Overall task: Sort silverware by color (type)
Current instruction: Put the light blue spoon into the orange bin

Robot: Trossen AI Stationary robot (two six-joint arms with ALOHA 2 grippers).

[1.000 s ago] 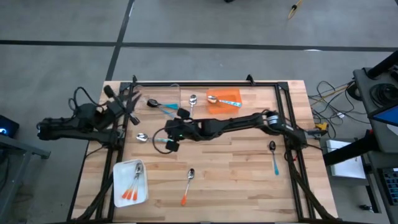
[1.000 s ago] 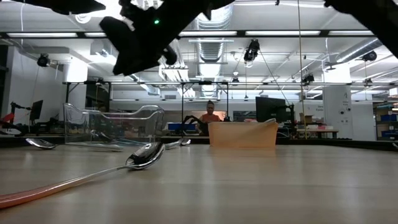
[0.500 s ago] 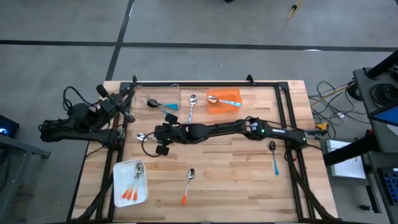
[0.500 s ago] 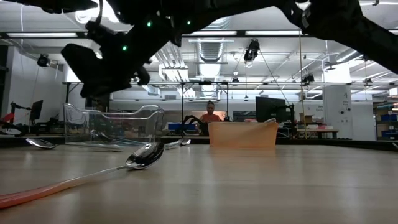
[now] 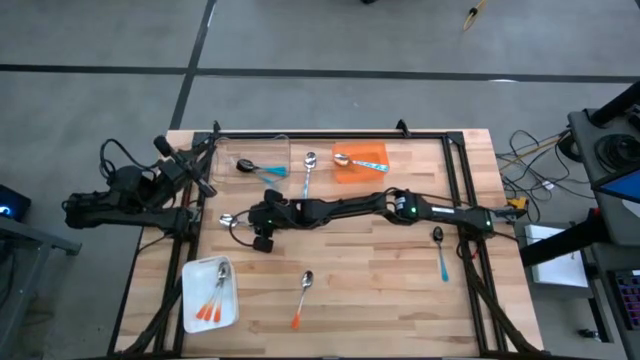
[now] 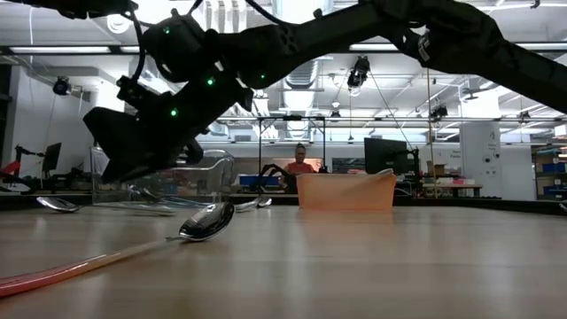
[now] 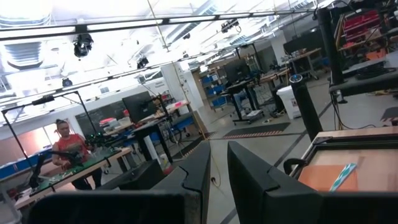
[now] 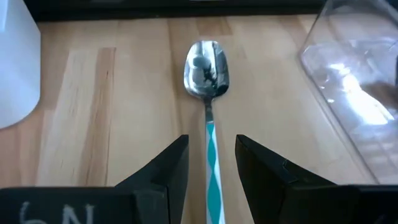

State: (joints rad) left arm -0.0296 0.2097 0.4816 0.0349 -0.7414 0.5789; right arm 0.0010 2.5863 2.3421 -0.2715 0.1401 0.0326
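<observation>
While the right arm is stretching leftward across the middle of the high view, the right gripper (image 5: 247, 222) is hovering left of centre with its fingers (image 8: 168, 168) parted, straddling the teal-striped handle of a silver spoon (image 8: 208, 81) and not closing on it; that same spoon (image 5: 229, 220) is lying on the bare table (image 5: 400, 290). Toward the upper middle of the high view, a dark spoon (image 5: 255, 168) is sitting in a clear tray (image 5: 262, 150), another blue-handled spoon (image 5: 309, 170) is lying beside it, and one more is resting on an orange tray (image 5: 372, 150). At lower left, orange-handled spoons (image 5: 212, 300) are lying in a white tray (image 5: 200, 275), with a loose orange spoon (image 5: 302, 298) at lower centre. A teal-handled spoon (image 5: 440, 250) is lying at the right. At the left edge, the left gripper (image 5: 205, 180) is waiting with a narrow gap between its fingers (image 7: 245, 180), holding nothing.
</observation>
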